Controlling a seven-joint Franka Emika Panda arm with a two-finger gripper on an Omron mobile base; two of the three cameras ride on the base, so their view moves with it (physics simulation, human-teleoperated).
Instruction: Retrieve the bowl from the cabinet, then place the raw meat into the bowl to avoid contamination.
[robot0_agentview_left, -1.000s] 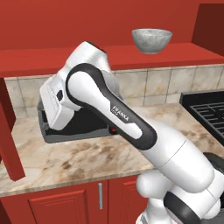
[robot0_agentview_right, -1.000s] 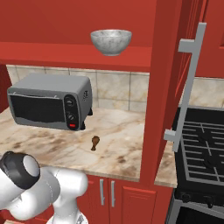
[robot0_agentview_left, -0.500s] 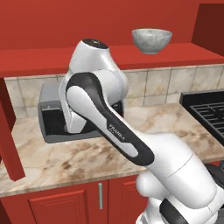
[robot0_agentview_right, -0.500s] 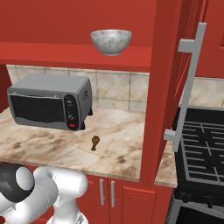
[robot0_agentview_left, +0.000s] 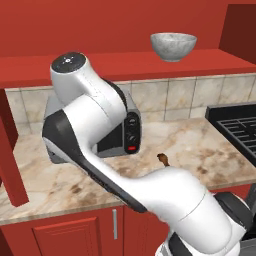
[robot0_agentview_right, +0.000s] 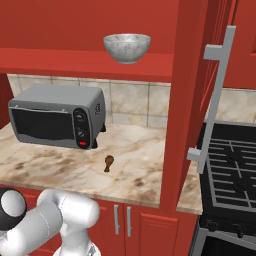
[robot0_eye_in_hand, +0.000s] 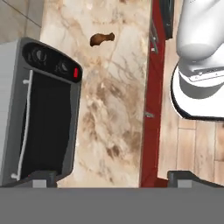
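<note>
Hand (robot0_eye_in_hand: 112, 178) looks straight down on the counter (robot0_eye_in_hand: 114, 109), its fingers spread wide and holding nothing. Well ahead of the fingertips, near the top of the hand view, the raw meat (robot0_eye_in_hand: 102, 39) lies on the counter, just beyond the corner of the toaster oven (robot0_eye_in_hand: 37, 109). Far above the hand, the bowl (robot0_agentview_right: 127, 47) stands upright on the shelf of the open cabinet (robot0_agentview_right: 192, 75).
</note>
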